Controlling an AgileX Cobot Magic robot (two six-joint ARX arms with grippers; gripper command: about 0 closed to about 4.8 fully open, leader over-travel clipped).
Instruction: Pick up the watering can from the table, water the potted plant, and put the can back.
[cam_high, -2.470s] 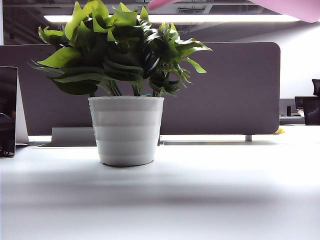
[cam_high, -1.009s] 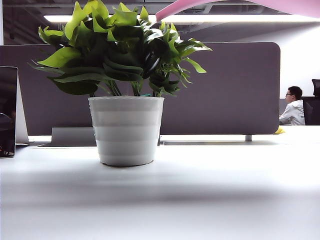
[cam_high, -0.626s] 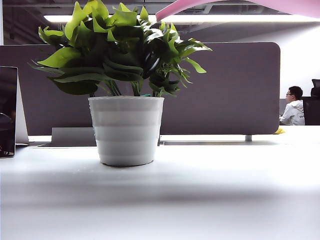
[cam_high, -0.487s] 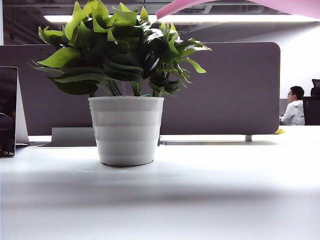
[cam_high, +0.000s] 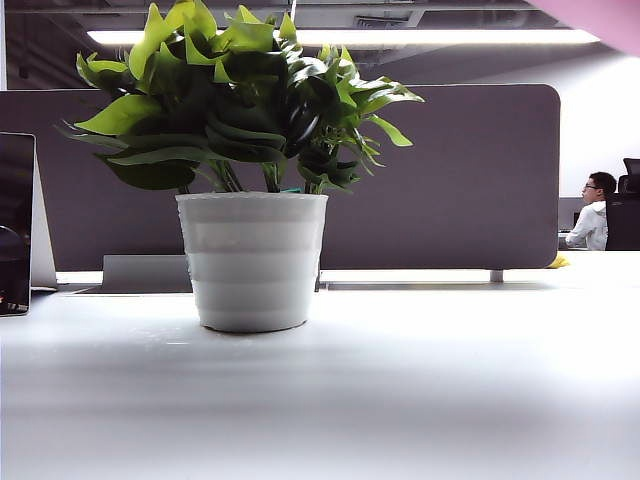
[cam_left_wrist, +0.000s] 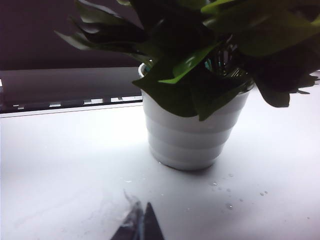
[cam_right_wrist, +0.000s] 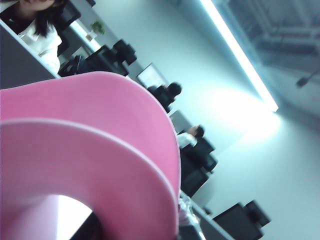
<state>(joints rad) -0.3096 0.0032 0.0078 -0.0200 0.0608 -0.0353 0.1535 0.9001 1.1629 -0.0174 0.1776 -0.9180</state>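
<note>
Pink watering can (cam_right_wrist: 90, 165) has swung its spout off the potted plant (cam_high: 250, 170), clamped in my right gripper (cam_right_wrist: 182, 215) high past the table's (cam_high: 400, 400) right edge; pouring seems finished; left gripper (cam_left_wrist: 141, 225) pinched shut, empty, near the pot.

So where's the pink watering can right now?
The watering can is up in the air at the exterior view's top right corner, right of the potted plant; it fills the lower left of the right wrist view, with dark fingertips visible at the bottom edge there.
</note>
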